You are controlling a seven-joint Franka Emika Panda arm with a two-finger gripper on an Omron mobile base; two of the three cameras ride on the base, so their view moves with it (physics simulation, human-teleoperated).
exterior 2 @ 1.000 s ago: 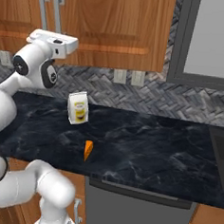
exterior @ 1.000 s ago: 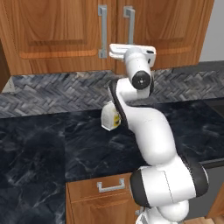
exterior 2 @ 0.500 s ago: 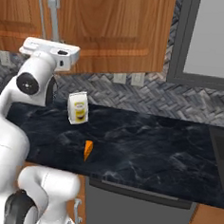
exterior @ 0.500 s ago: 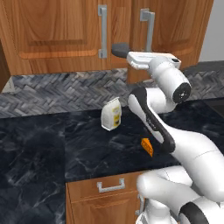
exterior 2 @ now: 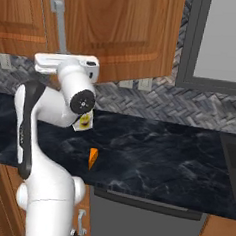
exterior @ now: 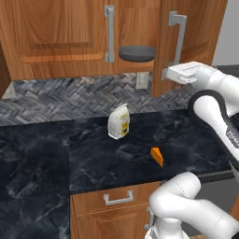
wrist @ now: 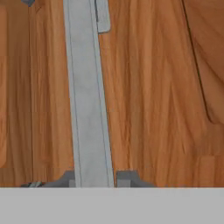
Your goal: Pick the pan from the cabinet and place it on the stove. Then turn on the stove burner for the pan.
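**At the cabinet door: hold the bar and swing it wide**

Up at the medium-brown wooden wall cabinet (exterior: 70, 37), your two-finger gripper (exterior: 169, 74) sits at the foot of the vertical silver bar handle (exterior: 177, 37) on the right-hand door (exterior: 191, 42). From the hand view, the bar (wrist: 87, 96) runs between the two dark finger tips (wrist: 127, 178), which stand close against its sides, so the jaws look clamped on it, though the tips are mostly cut off at the bottom edge.

That door stands partly ajar. Through the gap, the shallow round dark grey frying pan (exterior: 137, 53) rests on the wooden shelf inside.

To do this step well, follow the door's arc around its hinge instead of pulling straight out, and keep the fingers square to the bar so it does not slide. Open the door well past the pan, because the arm needs room to reach the shelf. Mind the small white carton (exterior: 119, 122) and the orange wedge (exterior: 157, 156) on the black marbled counter (exterior: 46, 154) below.
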